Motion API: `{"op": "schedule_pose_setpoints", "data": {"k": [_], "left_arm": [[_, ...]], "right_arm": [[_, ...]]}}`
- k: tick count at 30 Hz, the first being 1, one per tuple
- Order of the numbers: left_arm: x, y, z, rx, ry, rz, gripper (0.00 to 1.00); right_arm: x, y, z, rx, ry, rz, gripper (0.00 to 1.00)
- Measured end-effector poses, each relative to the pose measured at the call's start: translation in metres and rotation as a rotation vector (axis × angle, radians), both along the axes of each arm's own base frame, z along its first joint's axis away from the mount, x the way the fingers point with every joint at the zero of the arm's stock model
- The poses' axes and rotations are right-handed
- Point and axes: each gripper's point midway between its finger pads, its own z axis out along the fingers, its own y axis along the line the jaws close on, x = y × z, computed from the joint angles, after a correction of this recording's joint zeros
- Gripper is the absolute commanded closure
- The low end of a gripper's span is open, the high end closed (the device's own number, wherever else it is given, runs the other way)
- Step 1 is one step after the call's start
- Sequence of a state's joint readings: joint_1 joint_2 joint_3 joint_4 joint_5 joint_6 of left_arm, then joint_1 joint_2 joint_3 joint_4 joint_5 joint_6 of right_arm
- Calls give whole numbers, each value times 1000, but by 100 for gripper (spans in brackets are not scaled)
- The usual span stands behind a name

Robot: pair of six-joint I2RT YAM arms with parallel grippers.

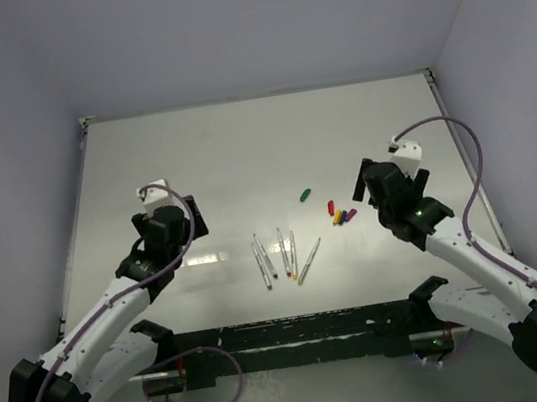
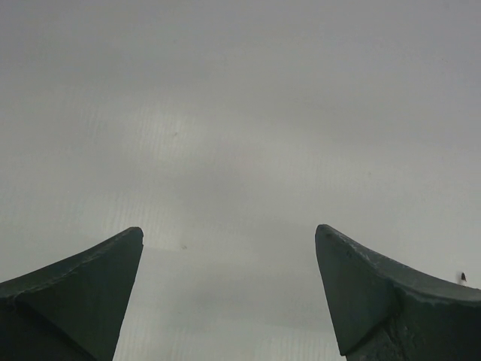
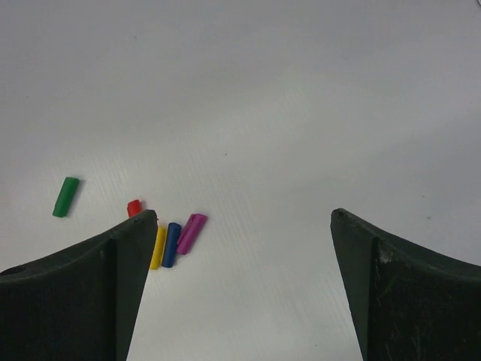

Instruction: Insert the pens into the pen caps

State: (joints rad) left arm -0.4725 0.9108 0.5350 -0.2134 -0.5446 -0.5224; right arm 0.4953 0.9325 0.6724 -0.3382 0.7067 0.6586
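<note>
Right fingers [image 3: 90,301] apart beside pen caps [image 3: 172,244]

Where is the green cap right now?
Top view: the green cap lies alone, right of centre, just up-left of the other four caps and beyond the pens.

The pens [image 1: 282,255] are laid close together mid-table, with only narrow gaps left between them. The pen caps [image 3: 171,242] are bunched beside one finger of the right gripper [image 3: 244,218]. Bare table [image 2: 240,113] is seen under the left gripper [image 2: 229,233].
</note>
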Motion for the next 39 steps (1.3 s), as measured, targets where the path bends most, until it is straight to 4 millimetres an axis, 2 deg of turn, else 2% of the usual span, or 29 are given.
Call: {"op": "schedule_pose_setpoints", "data": {"k": [3,11,19,22,26,34,36,39], "left_arm": [[-4,-23,3,8,-3,-103,1],[-20,-95,26,43,-27,-328,1],[-54,-135,3,125,111,-368,1],[-61,-137,-1,129,160,-324,1],[-67,-127,-1,96,185,-243,1],[-75,-125,16,-64,119,-259,1],[-75,-127,12,-54,131,-266,1],[-75,-130,-8,9,189,-265,1]], "right_arm": [[5,5,4,-26,12,46,0],[-2,11,1,-45,34,142,0],[-7,7,6,-51,13,151,0],[-9,6,3,-54,28,147,0],[-11,4,3,-52,25,146,0],[-16,-7,19,-36,-52,88,0],[-18,-11,20,-39,-66,72,0],[-20,-15,21,-46,-79,54,0]]}}
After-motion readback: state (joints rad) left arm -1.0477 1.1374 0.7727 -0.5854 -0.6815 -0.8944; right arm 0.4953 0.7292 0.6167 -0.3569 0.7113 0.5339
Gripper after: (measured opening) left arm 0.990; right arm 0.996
